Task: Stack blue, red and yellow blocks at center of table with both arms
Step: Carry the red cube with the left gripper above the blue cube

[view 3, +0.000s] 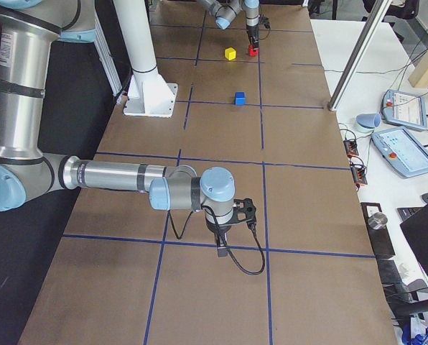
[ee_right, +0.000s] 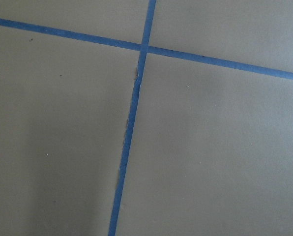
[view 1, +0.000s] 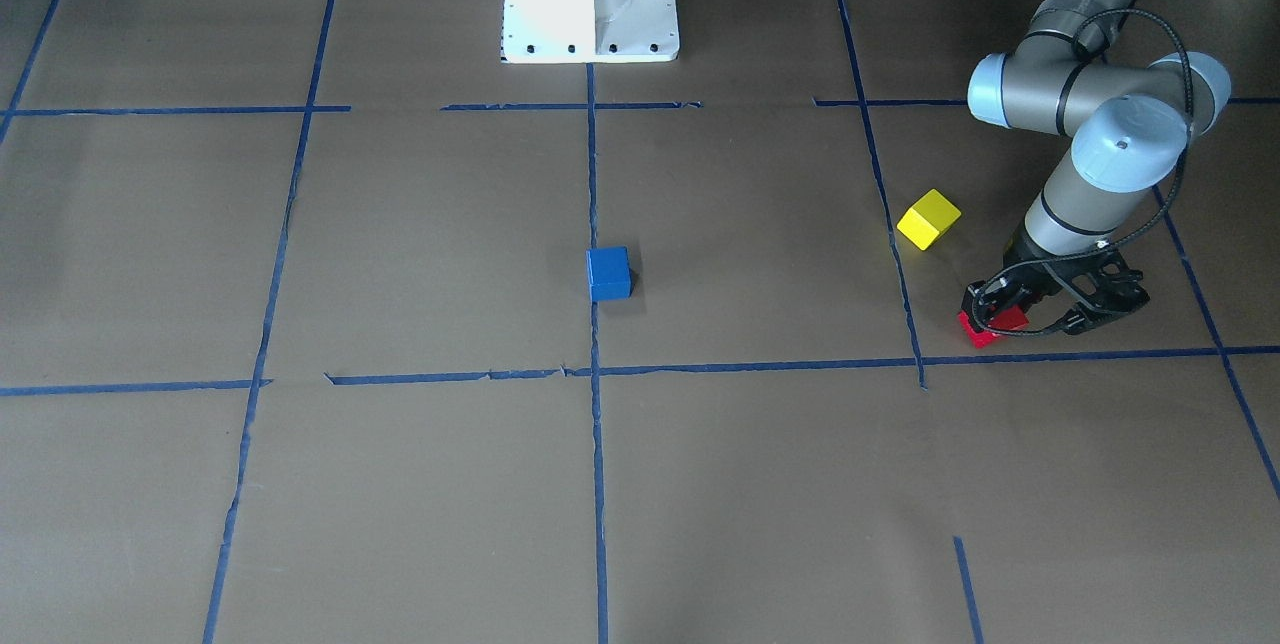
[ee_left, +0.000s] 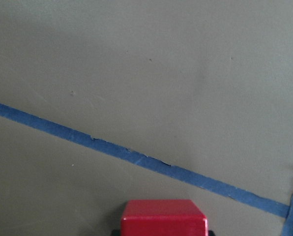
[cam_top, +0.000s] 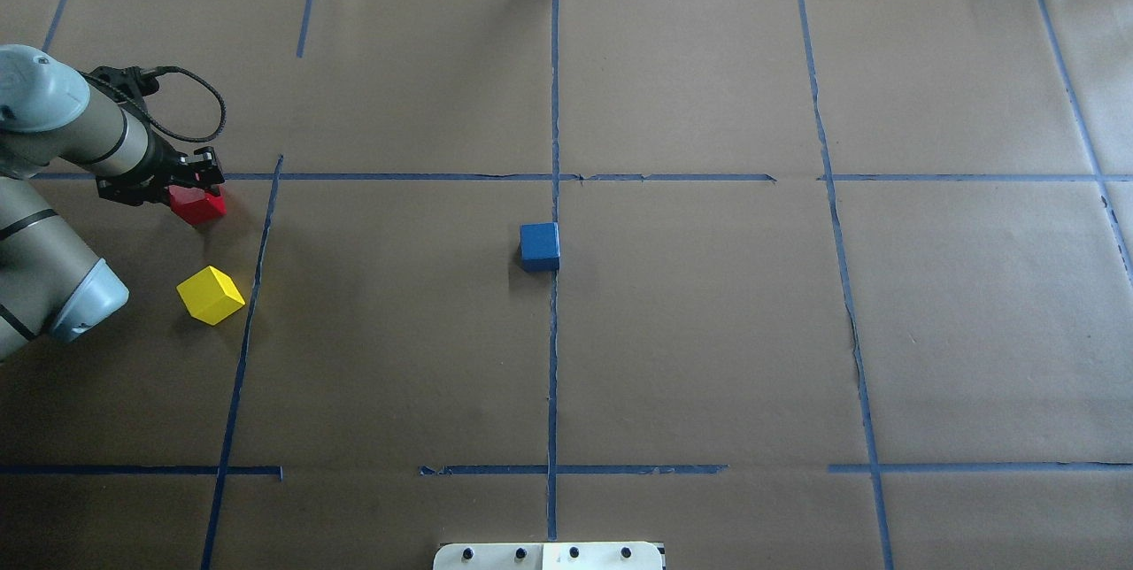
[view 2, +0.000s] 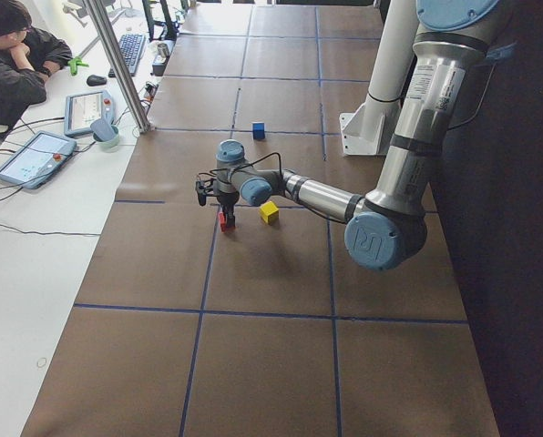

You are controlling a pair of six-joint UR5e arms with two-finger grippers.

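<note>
Twelve o'clock is straight ahead of me, away from my base. My left fingers (cam_top: pixel 196 188) are out at about ten o'clock on the worktop (cam_top: pixel 708 331), closed on the red block (cam_top: pixel 200 206). In the left wrist view it sits dead centre at the bottom edge, with a dark pad pressed to each side. Whether it rests on the paper or is a touch above it, I cannot tell.

The yellow block (cam_top: pixel 210 295) lies free at six o'clock from the red one. It is near but apart from it, and turned corner-on to me.

Over at the middle, the blue block (cam_top: pixel 539 246) sits square on the worktop. Its right edge is against the centre tape line (cam_top: pixel 553 110), well apart from the other two, at about three o'clock from them.

My right fingers (view 3: pixel 227 236) hang high over the far right end of the worktop, pointing down beside a tape line. They show only in the right side view, small and dark, so I cannot tell whether they are spread or closed. The right wrist view gives just brown paper and a tape cross (ee_right: pixel 143 47).
</note>
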